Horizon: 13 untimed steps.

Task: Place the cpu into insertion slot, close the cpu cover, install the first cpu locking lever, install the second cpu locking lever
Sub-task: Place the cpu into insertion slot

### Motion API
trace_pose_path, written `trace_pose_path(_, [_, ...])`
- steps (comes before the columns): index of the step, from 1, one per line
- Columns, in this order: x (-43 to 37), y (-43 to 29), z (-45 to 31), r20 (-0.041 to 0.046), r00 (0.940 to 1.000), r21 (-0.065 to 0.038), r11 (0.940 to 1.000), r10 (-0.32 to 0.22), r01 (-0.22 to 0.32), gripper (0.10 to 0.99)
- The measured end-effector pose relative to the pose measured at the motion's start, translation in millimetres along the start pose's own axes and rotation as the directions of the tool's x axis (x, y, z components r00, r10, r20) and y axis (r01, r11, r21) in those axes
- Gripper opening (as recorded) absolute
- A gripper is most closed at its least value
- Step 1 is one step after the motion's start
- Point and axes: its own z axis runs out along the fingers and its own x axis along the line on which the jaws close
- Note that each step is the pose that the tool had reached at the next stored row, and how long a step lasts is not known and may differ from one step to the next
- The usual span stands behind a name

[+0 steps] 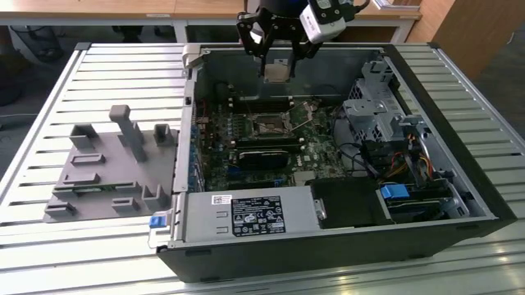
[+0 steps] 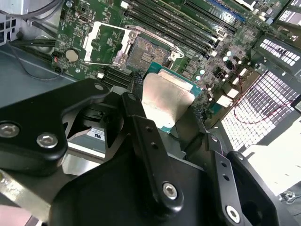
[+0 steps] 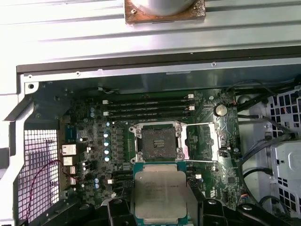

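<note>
On the slatted metal table [image 1: 107, 67], the open computer case [image 1: 328, 252] holds a green motherboard [image 1: 324, 157]; above its uncovered insertion slot [image 3: 156, 141], the gripper [image 1: 277, 66] clamps the cpu [image 3: 160, 193].

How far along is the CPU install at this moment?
Nothing is seated yet. In hand: the gripper is shut on the cpu, held above the green board. The insertion slot is bare, and the cpu cover stands open beside it. Left: seating the cpu, closing the cover and both locking steps.
</note>
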Motion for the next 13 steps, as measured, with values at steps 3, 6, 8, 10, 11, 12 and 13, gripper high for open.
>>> trace_pose_path(3, [0.0,0.0,0.1,0.0014,0.9999,0.0,0.9999,0.015,-0.015,0.529])
trace_pose_path(6, [0.0,0.0,0.2,0.0027,0.9995,-0.001,0.9995,0.03,-0.03,0.529])
trace_pose_path(8, [0.0,0.0,0.2,0.0036,0.9992,-0.001,0.9992,0.04,-0.04,0.529])
trace_pose_path(10, [0.0,0.0,0.3,0.0045,0.9987,-0.001,0.9987,0.05,-0.05,0.529])
trace_pose_path(11, [0.0,0.0,0.3,0.0049,0.9985,-0.001,0.9985,0.055,-0.055,0.529])
trace_pose_path(12, [0.0,0.0,0.3,0.0053,0.9982,-0.001,0.9982,0.059,-0.059,0.529])
trace_pose_path(13, [0.0,0.0,0.3,0.0057,0.9979,-0.001,0.998,0.064,-0.064,0.529])
